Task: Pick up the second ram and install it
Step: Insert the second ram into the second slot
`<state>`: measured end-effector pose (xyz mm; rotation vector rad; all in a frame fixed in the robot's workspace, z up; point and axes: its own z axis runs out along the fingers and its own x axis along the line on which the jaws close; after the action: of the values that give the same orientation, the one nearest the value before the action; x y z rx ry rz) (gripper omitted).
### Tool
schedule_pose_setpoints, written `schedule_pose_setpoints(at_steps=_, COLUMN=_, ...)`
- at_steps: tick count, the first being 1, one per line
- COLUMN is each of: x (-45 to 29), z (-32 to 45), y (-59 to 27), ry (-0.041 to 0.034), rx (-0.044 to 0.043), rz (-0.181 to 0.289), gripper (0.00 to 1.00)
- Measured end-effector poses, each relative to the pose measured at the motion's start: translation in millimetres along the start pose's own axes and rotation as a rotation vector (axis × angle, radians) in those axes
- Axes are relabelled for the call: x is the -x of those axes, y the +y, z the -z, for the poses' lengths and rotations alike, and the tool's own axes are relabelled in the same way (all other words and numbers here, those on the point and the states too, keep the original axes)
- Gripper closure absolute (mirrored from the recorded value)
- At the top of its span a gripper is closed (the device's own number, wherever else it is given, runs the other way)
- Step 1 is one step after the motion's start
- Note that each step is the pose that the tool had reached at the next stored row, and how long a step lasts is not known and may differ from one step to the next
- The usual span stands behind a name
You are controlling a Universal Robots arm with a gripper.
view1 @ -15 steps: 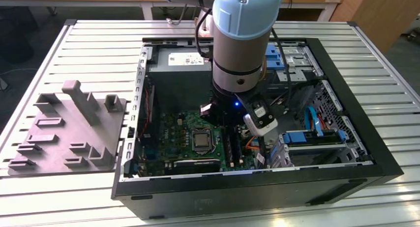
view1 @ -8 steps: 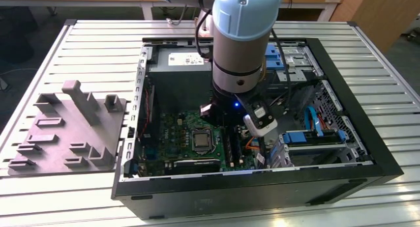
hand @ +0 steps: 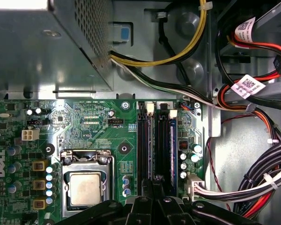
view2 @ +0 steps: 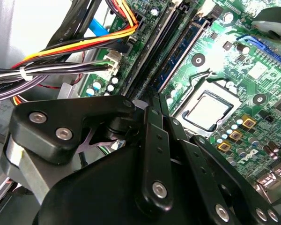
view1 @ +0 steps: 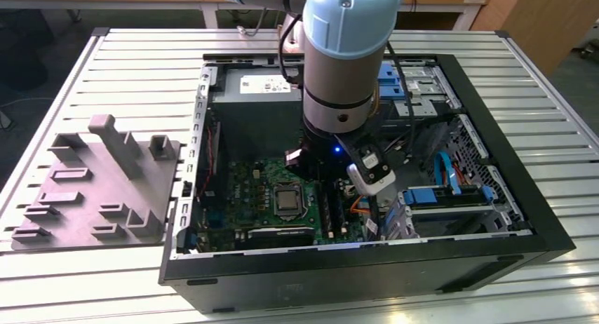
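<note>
The black metal pincer (view2: 150, 101) stands with its two fingers drawn together, tips low over the row of memory slots just beside the square silver processor socket (view2: 208, 110). Whether they pinch a thin board edge or only press on it I cannot tell.

In the second wrist view the second ram (view2: 178, 56), a long, narrow bluish-green memory stick, stands on edge in a slot. It lies between the socket and the long black plastic slots (view2: 147, 51), with its near end right at the fingertips, and it looks seated or nearly so. In the first wrist view a bluish strip (hand: 172, 150) stands on the side of the slot row away from the socket. I cannot tell if it is the same stick.

I judge the stick light, stiff and thin, and brittle if bent or twisted. It is best held by its flat faces near the middle of the top edge, or pushed squarely at both ends, keeping off the contact edge.

Past the slots from the socket runs a bundle of orange, yellow, red and black cables (view2: 79, 49). A grey perforated metal box (hand: 47, 42) sits beyond the socket's green board. The open black computer case (view1: 374, 282) rests on a slatted metal counter (view1: 122, 64). A grey moulded holder (view1: 94, 184) lies well apart from the socket, outside the case on the exterior view's left.
</note>
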<state>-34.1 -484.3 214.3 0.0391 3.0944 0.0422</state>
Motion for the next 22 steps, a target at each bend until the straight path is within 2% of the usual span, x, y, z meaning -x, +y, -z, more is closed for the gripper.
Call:
schedule_pose_setpoints(at_steps=4, x=0.0, z=-0.5, y=0.1, ry=-0.0003, rx=0.0009, rz=0.0, gripper=0.87)
schedule_pose_setpoints(at_steps=5, x=0.0, z=-0.6, y=0.1, ry=-0.0004, rx=0.0011, rz=0.0, gripper=0.82)
schedule_pose_setpoints(at_steps=6, x=0.0, z=-0.3, y=0.1, ry=-0.0002, rx=0.0006, rz=0.0, gripper=0.82)
schedule_pose_setpoints(at_steps=7, x=0.0, z=-0.2, y=0.0, ry=0.0, rx=0.0001, rz=0.0, gripper=0.75)
schedule_pose_setpoints(at_steps=12, x=0.0, z=1.2, y=0.0, ry=0.0001, rx=-0.0002, rz=0.0, gripper=0.75)
schedule_pose_setpoints(at_steps=22, x=1.3, z=26.2, y=0.7, ry=-0.0001, rx=0.0001, rz=0.0, gripper=0.75)
